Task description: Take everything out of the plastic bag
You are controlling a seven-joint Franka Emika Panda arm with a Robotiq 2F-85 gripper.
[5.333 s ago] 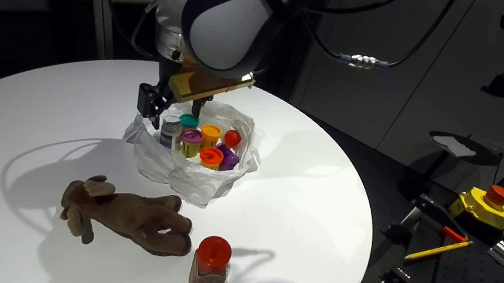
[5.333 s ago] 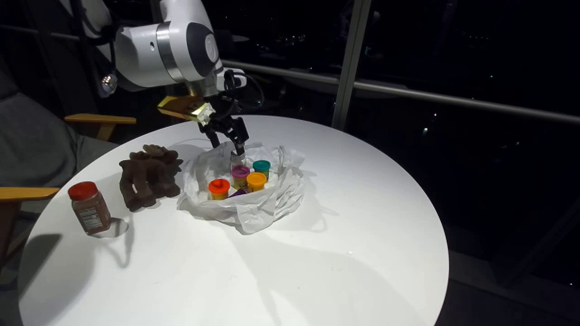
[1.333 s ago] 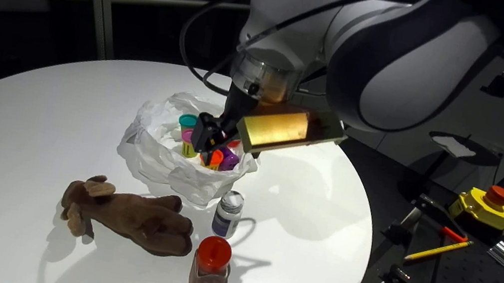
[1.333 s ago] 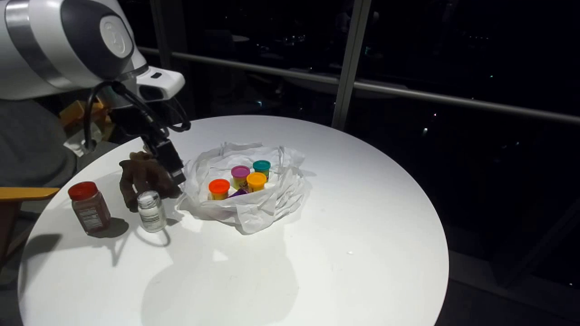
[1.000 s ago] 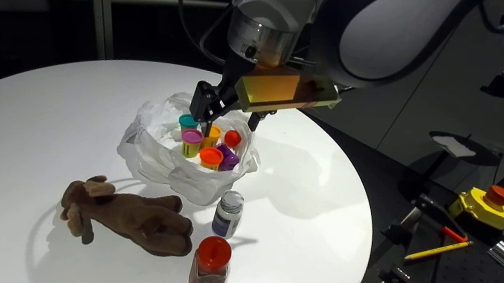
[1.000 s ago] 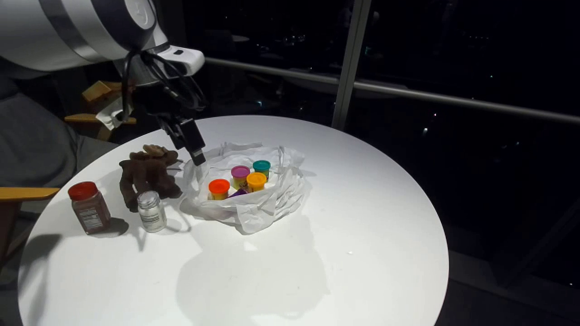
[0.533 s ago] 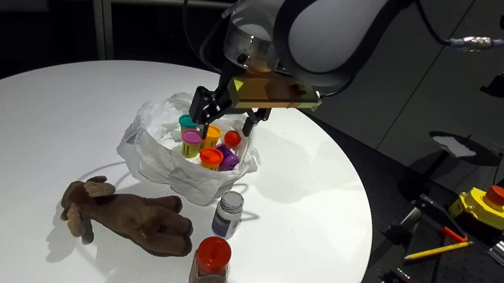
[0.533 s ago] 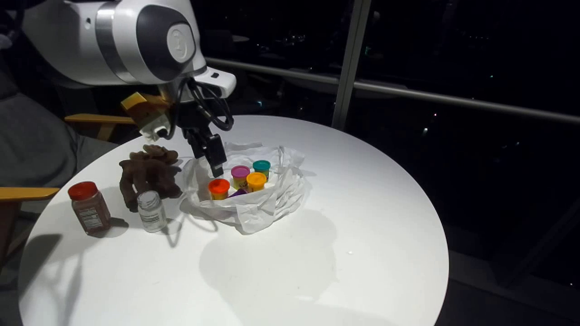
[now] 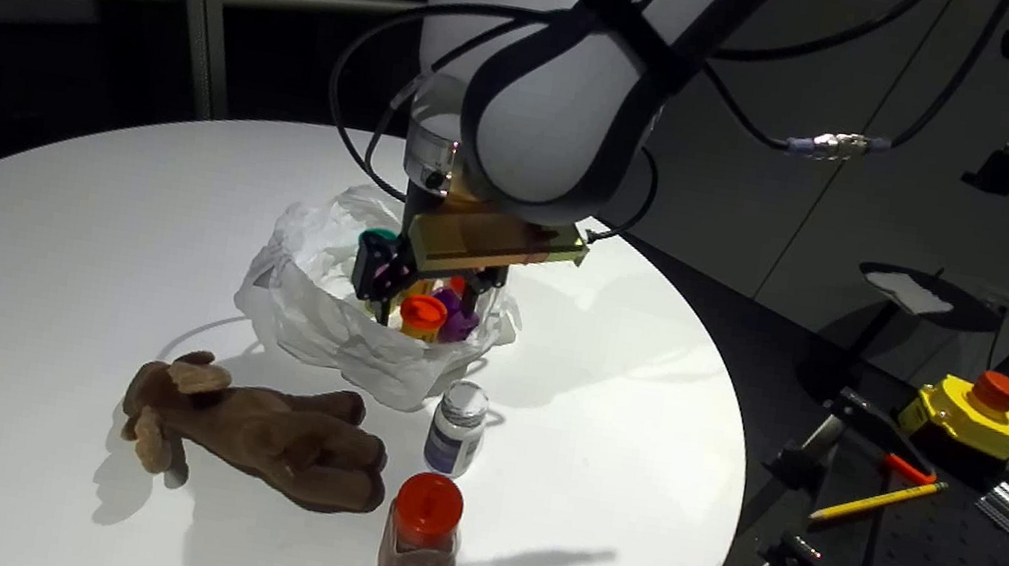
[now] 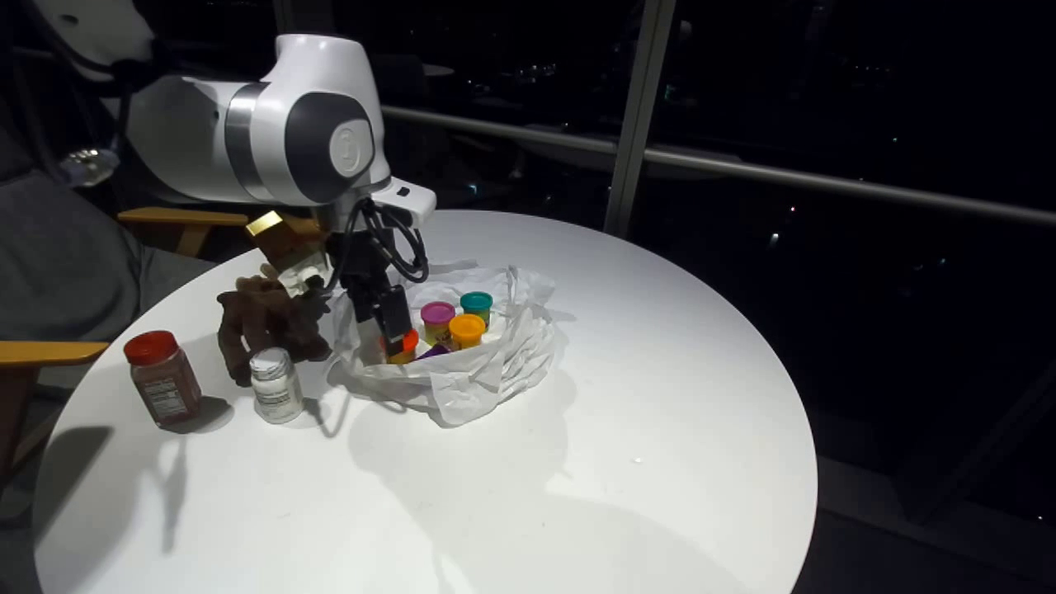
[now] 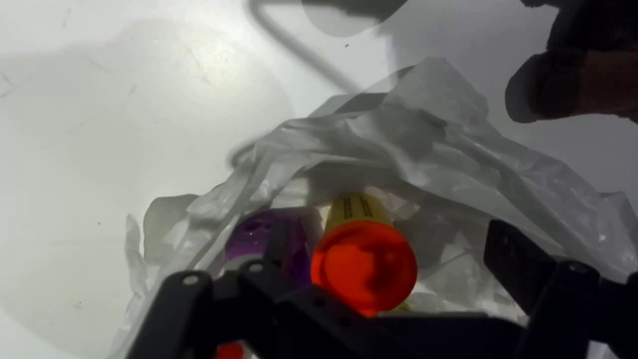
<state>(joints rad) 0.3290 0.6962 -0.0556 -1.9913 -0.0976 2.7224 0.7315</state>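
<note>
1 bent arm (image 10: 272, 140), gripper (image 9: 426, 309) downward, jaws apart

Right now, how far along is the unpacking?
Looks done: toy, red-topped jar and bottle, outside the bag.
In hand: open gripper straddling the red-orange-lidded cup, no grip yet.
Left inside: that, yellow-lidded cup, magenta-lidded cup, teal-lidded cup, purple item, red item.

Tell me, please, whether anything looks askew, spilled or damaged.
In an exterior view, the rounded glossy purple object inside the crumpled translucent white plastic bag lies slanted: odd, as the orange-lidded yellow plastic cup beside it stands upright. No spill or damage shows.
</note>
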